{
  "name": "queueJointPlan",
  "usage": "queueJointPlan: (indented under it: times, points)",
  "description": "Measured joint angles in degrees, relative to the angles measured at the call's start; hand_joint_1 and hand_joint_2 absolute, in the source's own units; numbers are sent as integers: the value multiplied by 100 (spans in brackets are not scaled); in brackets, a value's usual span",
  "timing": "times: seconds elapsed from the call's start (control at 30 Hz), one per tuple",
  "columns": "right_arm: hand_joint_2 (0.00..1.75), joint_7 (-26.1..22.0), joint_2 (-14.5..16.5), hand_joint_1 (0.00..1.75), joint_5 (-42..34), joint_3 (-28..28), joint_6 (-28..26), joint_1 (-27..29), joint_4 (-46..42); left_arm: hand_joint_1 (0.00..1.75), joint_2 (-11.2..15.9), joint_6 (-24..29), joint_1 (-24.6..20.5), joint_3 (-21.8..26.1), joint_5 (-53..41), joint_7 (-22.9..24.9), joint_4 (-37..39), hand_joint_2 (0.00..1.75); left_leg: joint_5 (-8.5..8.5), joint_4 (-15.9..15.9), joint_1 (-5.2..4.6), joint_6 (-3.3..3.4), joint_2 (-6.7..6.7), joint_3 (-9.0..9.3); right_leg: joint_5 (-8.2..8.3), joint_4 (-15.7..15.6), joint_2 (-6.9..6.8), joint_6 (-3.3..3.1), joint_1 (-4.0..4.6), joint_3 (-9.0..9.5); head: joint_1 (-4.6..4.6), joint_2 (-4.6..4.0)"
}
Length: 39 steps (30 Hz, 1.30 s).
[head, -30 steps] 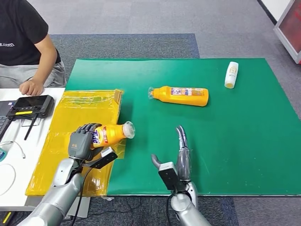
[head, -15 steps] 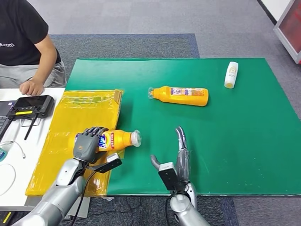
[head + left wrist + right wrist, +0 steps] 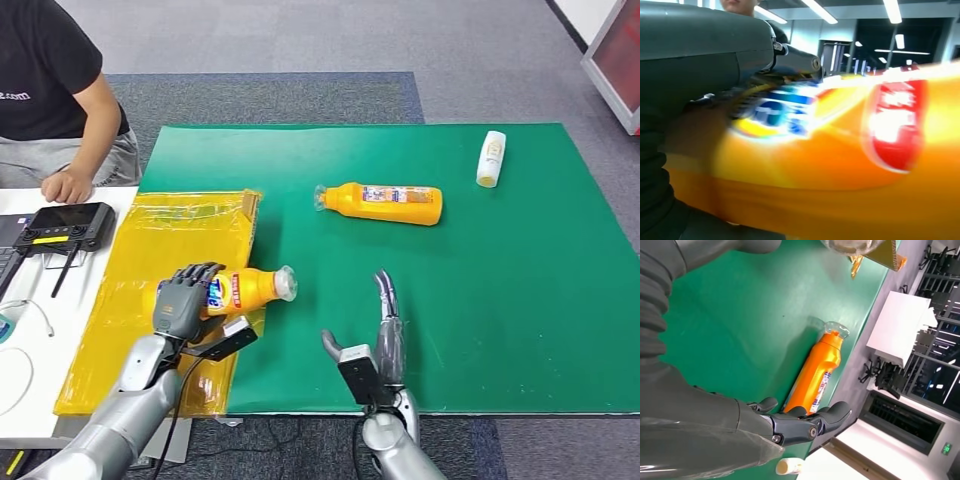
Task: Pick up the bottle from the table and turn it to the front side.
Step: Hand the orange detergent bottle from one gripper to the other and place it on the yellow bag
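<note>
1. My left hand (image 3: 181, 303) grips the orange bottle (image 3: 245, 290) around its lower body, over the right half of the yellow sheet (image 3: 162, 240).
2. From my head I see that bottle in part: its long axis runs nearly level, its clear cap end points right, toward the green mat (image 3: 468, 280), and its base end is hidden inside my fingers.
3. My left wrist camera gives what the head view cannot: the label up close, a blurred blue patch beside my fingers (image 3: 798, 57) and a red patch further along the bottle's body (image 3: 896, 122). The print is too smeared to read.
4. My right hand (image 3: 381, 335) hovers over the near part of the green mat, fingers together and slightly curled, holding nothing.
5. My right wrist camera looks past those fingers (image 3: 806, 422) at a second orange bottle (image 3: 817, 372) lying on the mat, cap end toward the yellow sheet; the head view places it beyond my right hand, lying left to right.
6. A small white bottle (image 3: 492, 158) lies at the mat's far right.
</note>
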Motion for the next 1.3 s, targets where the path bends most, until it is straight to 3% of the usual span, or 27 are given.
queueJointPlan:
  times: [0.07,0.2,0.6,1.03,1.1,1.23,1.3]
  points:
    - [175,0,0,0,-14,-4,3,-1,18,34,-3,-1,-7,27,21,-1,20,175,0,0,0,0,0,0,0,0,0,0,0,0,0,0]
    - [175,0,0,0,-50,-11,9,-12,54,88,-12,0,-65,47,39,-7,71,175,0,0,1,0,0,-1,0,0,-1,0,1,0,1,0]
    - [175,0,-15,0,-127,-35,41,-104,127,103,-48,10,-237,158,38,-138,209,175,12,0,0,3,-2,-1,12,0,-2,5,-1,5,1,0]
    - [175,0,-54,0,-81,-36,64,-117,190,75,-101,10,-272,185,87,-192,246,175,30,-1,1,-5,-2,0,29,0,-1,-6,0,3,1,0]
    - [175,0,-57,0,-81,-37,61,-114,199,63,-106,10,-257,194,87,-199,246,175,31,-1,0,-5,-2,0,29,0,-1,-6,0,3,1,0]
    - [175,0,-64,0,-81,-40,43,-105,204,6,-123,-9,-224,218,225,-254,265,175,30,-1,0,-5,-2,-1,29,0,-1,-6,0,2,1,0]
    - [175,0,-67,0,-81,-52,33,-97,205,0,-140,-80,-213,223,423,-296,297,175,30,-1,0,-5,-2,-1,29,0,-1,-6,0,1,1,0]
